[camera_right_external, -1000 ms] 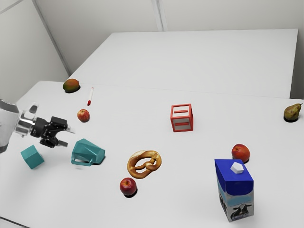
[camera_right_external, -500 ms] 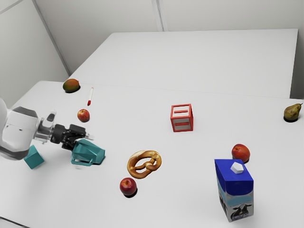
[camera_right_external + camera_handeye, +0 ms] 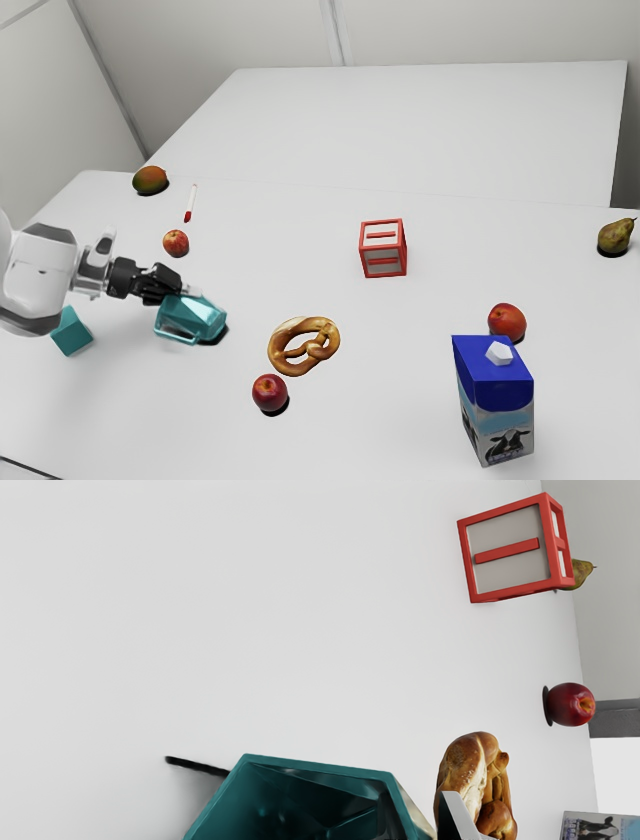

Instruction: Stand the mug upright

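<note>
You observe the pincer point(image 3: 181, 291) at the teal mug point(image 3: 196, 317), which is tipped on its side, mouth toward the pincer. The pretzel point(image 3: 277, 349) lies on the worktop point(image 3: 350, 430) between the mug and the upright milk carton point(image 3: 494, 388), near a red apple point(image 3: 269, 392).

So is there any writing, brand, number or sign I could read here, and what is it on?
No words or numbers are readable.
Carton: printing by the cow picture, too small to read.
"–" on the red-framed block: a plain bar, perhaps a letter or sign.
</note>
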{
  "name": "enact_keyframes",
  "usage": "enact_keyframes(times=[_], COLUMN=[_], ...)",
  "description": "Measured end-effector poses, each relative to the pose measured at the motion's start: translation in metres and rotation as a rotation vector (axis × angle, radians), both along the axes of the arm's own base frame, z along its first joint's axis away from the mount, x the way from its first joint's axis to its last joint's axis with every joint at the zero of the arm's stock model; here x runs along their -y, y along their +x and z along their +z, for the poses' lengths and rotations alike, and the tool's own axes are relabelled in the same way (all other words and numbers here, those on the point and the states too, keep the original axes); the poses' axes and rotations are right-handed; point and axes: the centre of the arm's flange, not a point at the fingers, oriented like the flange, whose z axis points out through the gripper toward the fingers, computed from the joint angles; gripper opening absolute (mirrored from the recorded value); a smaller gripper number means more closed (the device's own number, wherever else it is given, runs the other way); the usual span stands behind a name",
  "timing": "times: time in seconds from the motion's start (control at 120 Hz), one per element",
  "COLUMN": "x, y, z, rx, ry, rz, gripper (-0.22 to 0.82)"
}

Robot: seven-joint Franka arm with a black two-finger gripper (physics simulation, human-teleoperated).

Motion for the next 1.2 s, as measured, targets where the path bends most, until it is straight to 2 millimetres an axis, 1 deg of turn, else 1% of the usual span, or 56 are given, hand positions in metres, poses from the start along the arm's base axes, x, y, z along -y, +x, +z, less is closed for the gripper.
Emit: enact_keyframes(times=[0.067, 0.133, 0.167, 0.217, 0.275, 0.317, 0.4, 0.442, 0.475, 0.55, 0.625, 0.708, 0.808, 0.867, 0.917, 1.058, 1.2], x=[0.002, 0.005, 0.007, 0.013, 0.025, 0.038, 0.068, 0.083, 0.096, 0.119, 0.142, 0.156, 0.160, 0.160, 0.160, 0.159, 0.157], y=[0.003, 0.011, 0.017, 0.034, 0.059, 0.075, 0.096, 0.108, 0.119, 0.133, 0.138, 0.136, 0.127, 0.126, 0.124, 0.116, 0.114], z=[0.011, 0.030, 0.041, 0.062, 0.091, 0.108, 0.120, 0.122, 0.120, 0.114, 0.110, 0.109, 0.108, 0.111, 0.108, 0.089, 0.077], rx=[0.030, 0.074, 0.097, 0.140, 0.188, 0.205, 0.179, 0.158, 0.139, 0.095, 0.053, 0.033, 0.040, 0.048, 0.042, -0.011, -0.057], ry=[0.000, 0.002, 0.007, 0.028, 0.082, 0.141, 0.301, 0.411, 0.509, 0.694, 0.860, 0.985, 1.055, 1.051, 1.029, 0.981, 0.955], rz=[-0.007, -0.019, -0.029, -0.057, -0.124, -0.190, -0.353, -0.448, -0.526, -0.646, -0.734, -0.746, -0.672, -0.593, -0.526, -0.396, -0.305], gripper=[-0.16, -0.16, -0.17, -0.17, -0.17, -0.17, -0.18, -0.18, -0.18, -0.18, -0.18, -0.18, -0.18, -0.18, -0.18, -0.18, -0.18])
